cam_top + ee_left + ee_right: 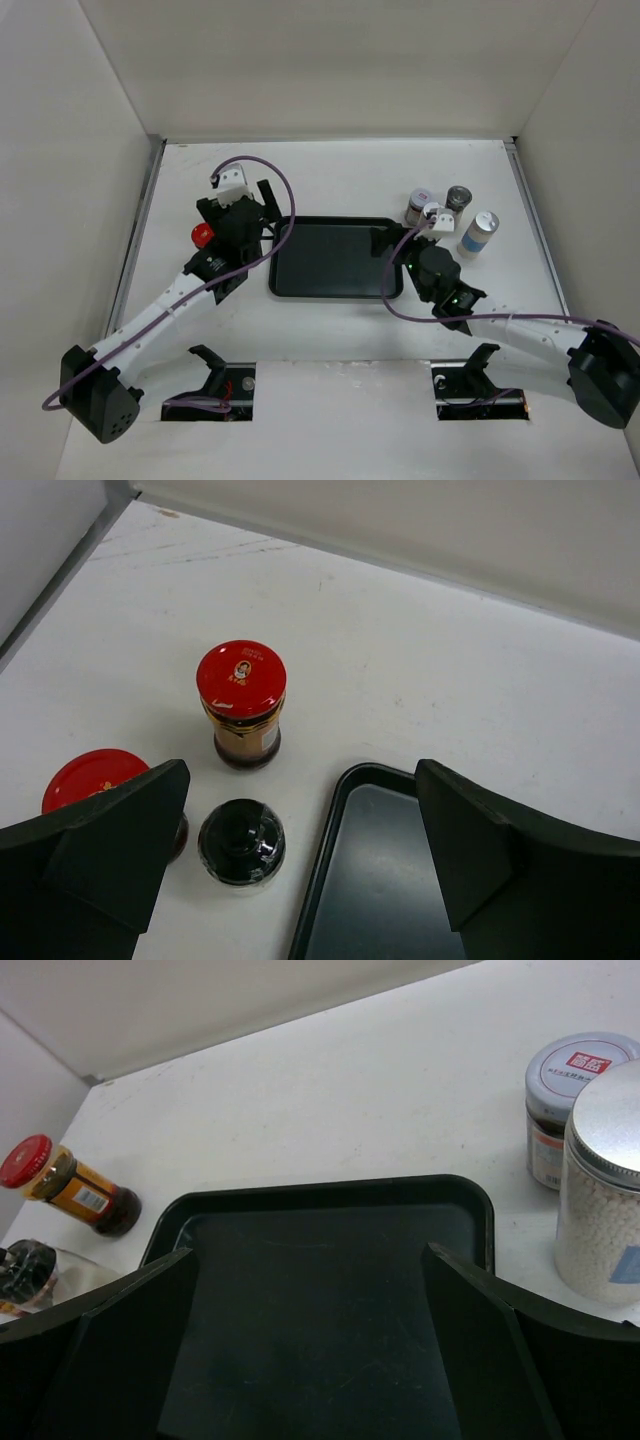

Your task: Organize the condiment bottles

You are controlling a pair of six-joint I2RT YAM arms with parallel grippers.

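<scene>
Far left, a red-capped jar of amber-brown sauce [241, 685] stands upright, a tiny portrait emblem on its cap, lettering too small to read. A second red-capped jar [95, 778] peeks from behind a finger, a black-lidded jar [241, 842] just beside it. The left gripper [300, 825] hangs spread wide, empty, by a corner of the flat black rectangular tray [380, 900]. At the tray's right end the right gripper [310, 1300] gapes too, empty. Beyond: a pale-lidded jar with an unreadable red label [580, 1060], a silver-lidded jar of white granules [600, 1190], blue-labelled, and a dark-lidded jar [459, 196].
</scene>
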